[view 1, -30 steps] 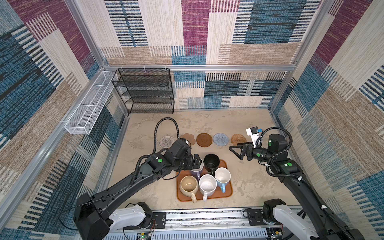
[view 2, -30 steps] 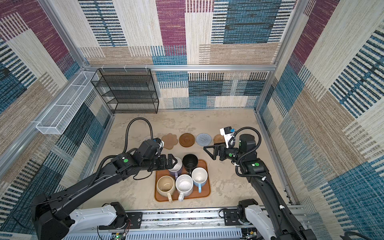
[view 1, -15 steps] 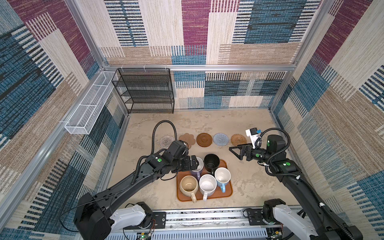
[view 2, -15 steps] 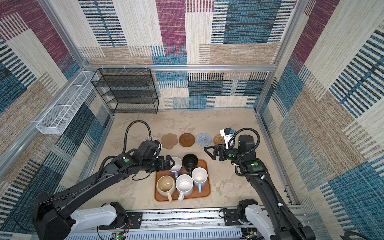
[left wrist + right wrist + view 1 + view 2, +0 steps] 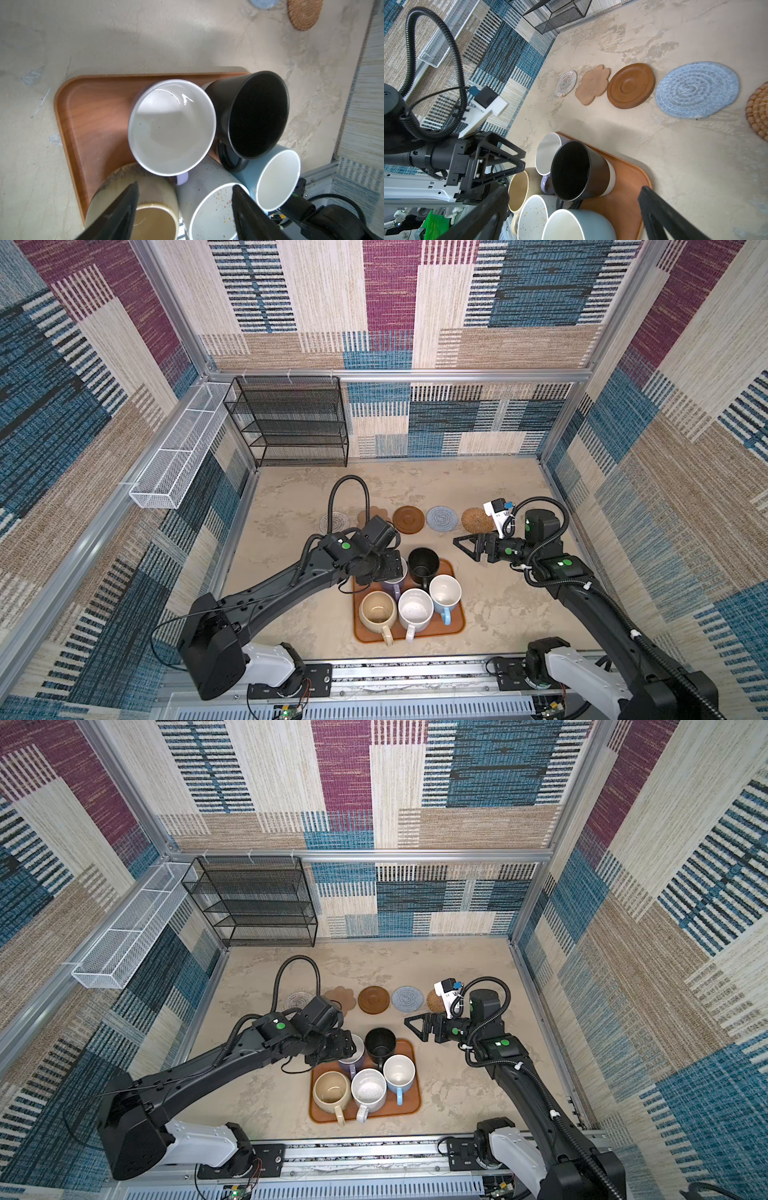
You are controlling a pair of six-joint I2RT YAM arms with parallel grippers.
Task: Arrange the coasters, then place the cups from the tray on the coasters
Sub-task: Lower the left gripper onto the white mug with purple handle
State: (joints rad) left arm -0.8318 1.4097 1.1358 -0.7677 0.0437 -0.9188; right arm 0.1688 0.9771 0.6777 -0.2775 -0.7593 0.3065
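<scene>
Five cups stand crowded on the orange-brown tray (image 5: 455, 628): lavender (image 5: 172, 126), black (image 5: 423, 566), beige (image 5: 377, 611), white speckled (image 5: 415, 609) and light blue (image 5: 444, 593). My left gripper (image 5: 185, 193) hovers over the tray's back left. It is open and holds nothing, with the lavender cup's handle (image 5: 182, 179) just ahead of its tips. My right gripper (image 5: 465, 547) hangs open and empty over the table, to the right of the black cup. The coasters lie in a row behind the tray: pale grey (image 5: 336, 521), cork flower (image 5: 371, 516), brown disc (image 5: 409, 519), light blue (image 5: 441, 518), rattan (image 5: 476, 519).
A black mesh shelf rack (image 5: 291, 423) stands at the back left against the wall. A white wire basket (image 5: 178, 460) hangs on the left wall. The arm bases sit on a rail (image 5: 407, 676) along the front edge.
The left gripper has settled a little over the lavender cup and its jaws have drawn closer together. The right arm has sunk a little, jaws wide.
</scene>
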